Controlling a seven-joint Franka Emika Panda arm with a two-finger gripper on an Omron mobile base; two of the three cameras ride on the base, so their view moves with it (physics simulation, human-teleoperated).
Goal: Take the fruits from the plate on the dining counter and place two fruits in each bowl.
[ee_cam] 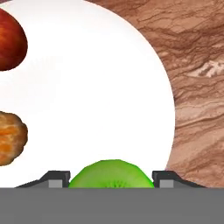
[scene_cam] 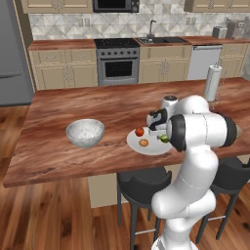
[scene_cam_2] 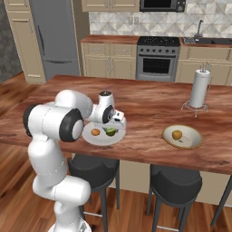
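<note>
Plate holds red fruit, orange fruit (green fruit between fingers).

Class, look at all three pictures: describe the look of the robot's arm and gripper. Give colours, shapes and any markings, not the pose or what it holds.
The arm is glossy white, built of rounded tubular segments with dark grey bands at the joints. The gripper has a white and black hand. In the hand view its fingertips are small, dark and blocky with light grey pads. No cables or markings show.

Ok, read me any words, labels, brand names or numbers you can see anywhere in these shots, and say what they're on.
None: no readable text.
The paper towel roll, the plate, the grey bowl and the green fruit between the tool's fingers are unmarked.
Oven and microwave controls: too small to read.
</note>
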